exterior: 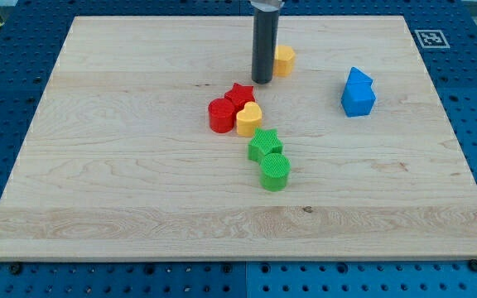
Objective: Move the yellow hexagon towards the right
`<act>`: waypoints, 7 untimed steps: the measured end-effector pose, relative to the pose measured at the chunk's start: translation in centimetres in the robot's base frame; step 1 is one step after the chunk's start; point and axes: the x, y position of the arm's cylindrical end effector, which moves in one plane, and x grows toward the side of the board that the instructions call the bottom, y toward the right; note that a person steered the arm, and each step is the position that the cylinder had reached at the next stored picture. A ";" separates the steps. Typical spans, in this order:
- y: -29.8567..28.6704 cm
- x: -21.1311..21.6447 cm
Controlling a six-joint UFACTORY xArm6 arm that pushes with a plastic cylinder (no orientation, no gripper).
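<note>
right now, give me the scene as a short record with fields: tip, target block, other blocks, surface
tip: my tip sits at the left edge of the yellow hexagon block
target side: hexagon lies to the tip's right
blue blocks: two blue blocks, view's right
centre cluster: red star, red cylinder, yellow heart
below cluster: green star, green cylinder
surface: pale wooden board

my tip [262, 81] stands touching the view's left side of the yellow hexagon [284, 60], near the wooden board's [122, 199] top edge. toward the view's right, well apart, sit two blue blocks [358, 92], touching. below the tip cluster the red star [240, 95], red cylinder [220, 115] and yellow heart [249, 119]; lower lie the green star [264, 143] and green cylinder [275, 171].
</note>
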 end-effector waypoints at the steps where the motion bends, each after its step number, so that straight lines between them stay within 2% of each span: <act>1: -0.1 -1.3; 2: 2.7 -2.9; 4: 3.1 -3.9; 5: 3.5 -6.3; 7: 6.7 -5.1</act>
